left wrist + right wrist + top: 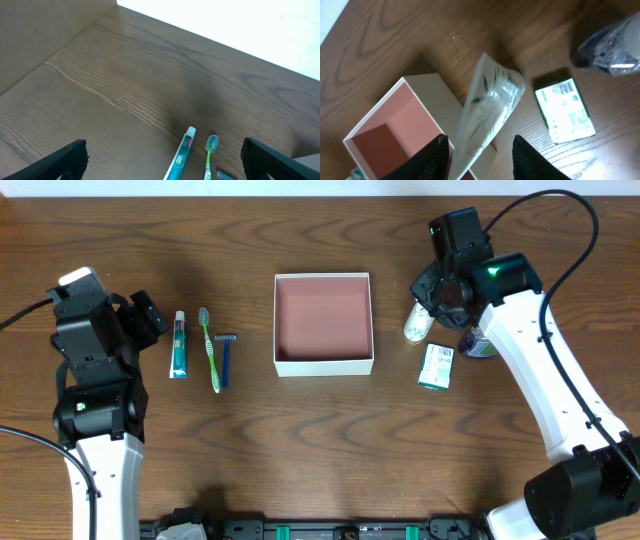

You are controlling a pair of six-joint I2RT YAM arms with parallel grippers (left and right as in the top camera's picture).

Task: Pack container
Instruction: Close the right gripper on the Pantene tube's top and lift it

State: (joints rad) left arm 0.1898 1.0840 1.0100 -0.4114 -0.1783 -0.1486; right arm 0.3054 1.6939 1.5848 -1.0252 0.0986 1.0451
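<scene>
One container [323, 323] sits on the table, along with one toothpaste tube [179, 345], one toothbrush [210, 348] and one razor [226, 357]. There is also one white leaf-print tube [487, 115], one green-and-white carton [436, 366], and one dark bottle [478, 345]. Seven things in all.

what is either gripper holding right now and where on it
The right gripper is shut on the white leaf-print tube, pinching its upper end. The left gripper is open, holding nothing.

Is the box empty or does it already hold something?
Empty. The box shows only its bare reddish floor; the toothpaste, toothbrush and razor lie outside on the table.
</scene>
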